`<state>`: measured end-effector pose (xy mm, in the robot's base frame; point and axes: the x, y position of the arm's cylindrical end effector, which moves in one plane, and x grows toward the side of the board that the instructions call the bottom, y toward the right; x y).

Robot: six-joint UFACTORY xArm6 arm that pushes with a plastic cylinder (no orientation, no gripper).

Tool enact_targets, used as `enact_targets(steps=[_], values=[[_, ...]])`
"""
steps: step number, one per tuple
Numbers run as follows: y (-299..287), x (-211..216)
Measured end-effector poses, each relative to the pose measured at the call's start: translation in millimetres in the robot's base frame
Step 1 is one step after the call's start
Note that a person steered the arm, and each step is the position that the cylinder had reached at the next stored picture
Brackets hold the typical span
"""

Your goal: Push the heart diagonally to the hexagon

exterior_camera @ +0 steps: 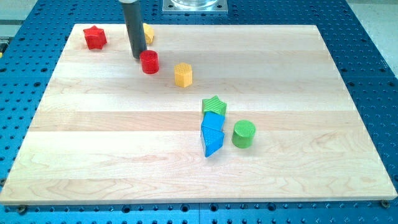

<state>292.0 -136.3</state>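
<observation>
No claw; my tip [137,56] sits beside red cylinder block [150,62]; push steadily down-right toward yellow hexagon block [183,74].

cube [213,121] touching triangle [212,144] on its view-bottom side, hexagon [183,74] apart, upper left

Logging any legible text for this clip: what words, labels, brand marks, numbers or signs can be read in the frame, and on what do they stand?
None: no readable text anywhere in the camera view.
The wooden board is bare, with no print on it.
The blocks, among them the red cylinder beside my tip and the yellow hexagon, carry no labels.
The metal base plate at the view's top shows no marking.
</observation>
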Motion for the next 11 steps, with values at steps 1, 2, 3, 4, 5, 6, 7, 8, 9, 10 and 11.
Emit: enact_targets(steps=[1, 2, 3, 4, 5, 6, 7, 8, 9, 10, 11], values=[[-64.3, -31.6], [-48.2, -71.3], [55.5, -72.1], [173.2, -42.0], [239.4, 10.1], [196.5, 11.8], [175.2, 2.8], [117.7, -7.1], [60.8, -20.3], [-0.1, -28.5], [-18.2, -14.1]])
